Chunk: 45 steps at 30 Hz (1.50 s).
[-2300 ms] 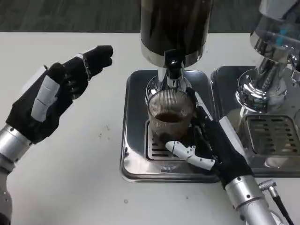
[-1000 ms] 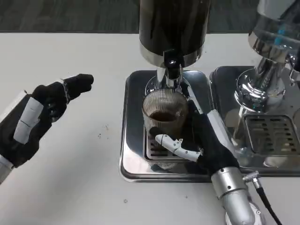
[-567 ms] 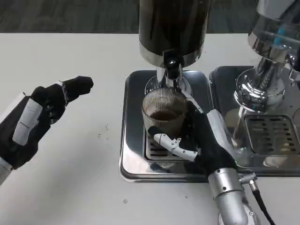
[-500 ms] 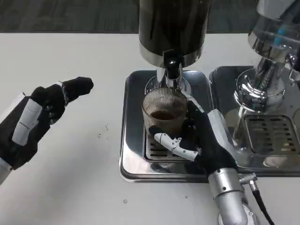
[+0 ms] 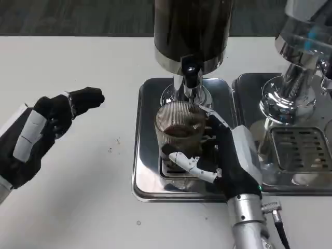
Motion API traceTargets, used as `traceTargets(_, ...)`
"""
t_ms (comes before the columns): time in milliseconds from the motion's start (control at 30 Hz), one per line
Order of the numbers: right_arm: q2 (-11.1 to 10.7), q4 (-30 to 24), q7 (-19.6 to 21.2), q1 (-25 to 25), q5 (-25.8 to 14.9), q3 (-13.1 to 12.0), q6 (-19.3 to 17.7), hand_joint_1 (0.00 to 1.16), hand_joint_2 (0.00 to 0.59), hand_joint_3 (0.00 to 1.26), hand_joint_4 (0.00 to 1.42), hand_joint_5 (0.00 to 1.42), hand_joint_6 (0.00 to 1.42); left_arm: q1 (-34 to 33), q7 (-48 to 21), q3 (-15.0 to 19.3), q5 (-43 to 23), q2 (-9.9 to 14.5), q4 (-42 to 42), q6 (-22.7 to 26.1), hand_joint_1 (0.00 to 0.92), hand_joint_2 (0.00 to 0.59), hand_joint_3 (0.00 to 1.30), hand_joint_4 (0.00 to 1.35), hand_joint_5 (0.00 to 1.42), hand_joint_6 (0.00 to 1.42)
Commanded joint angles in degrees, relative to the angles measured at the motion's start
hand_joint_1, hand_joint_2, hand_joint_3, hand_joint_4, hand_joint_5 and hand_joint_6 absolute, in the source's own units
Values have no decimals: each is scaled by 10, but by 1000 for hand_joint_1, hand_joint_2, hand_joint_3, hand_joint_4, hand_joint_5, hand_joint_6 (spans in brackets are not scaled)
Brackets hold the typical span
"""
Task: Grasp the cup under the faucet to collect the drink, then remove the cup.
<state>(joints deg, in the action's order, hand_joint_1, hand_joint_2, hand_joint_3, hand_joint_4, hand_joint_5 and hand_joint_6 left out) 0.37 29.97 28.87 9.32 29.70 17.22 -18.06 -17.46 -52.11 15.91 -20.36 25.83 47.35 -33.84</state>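
Now the right robot hand [image 5: 228, 155] clamps the ribbed glass cup [image 5: 180, 129] under the faucet [image 5: 190, 78]; left robot hand [image 5: 44, 127] hovers open. Lift out level, avoiding spills.

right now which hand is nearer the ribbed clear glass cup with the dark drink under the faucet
Right. The right hand is wrapped around the ribbed clear glass cup on the steel drip tray, gripping it. The left hand hovers over the white table, well off to the cup's left.
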Motion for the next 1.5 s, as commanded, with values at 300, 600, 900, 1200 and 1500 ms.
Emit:
traceTargets(300,10,14,93,-28,25,9,-22,680,213,389,501,650,988,10,6,0,9,3,-11,9,0,119,339,273,175,57)
traceTargets(600,3,4,141,-42,43,11,-38,680,213,415,538,683,1046,8,6,-3,11,-1,-8,11,0,140,339,289,188,58)
traceTargets(900,-6,-10,169,-48,63,12,-47,680,213,442,550,692,1056,3,7,-6,13,-4,0,10,0,148,339,289,190,58)
traceTargets(1200,-20,-38,191,-56,89,13,-48,675,224,485,584,719,1082,-13,5,-10,14,-7,13,6,0,155,339,289,190,58)
traceTargets(1500,-32,-68,191,-74,95,10,-47,679,236,512,610,761,1113,-29,5,-16,18,-13,33,-1,0,160,339,289,190,63)
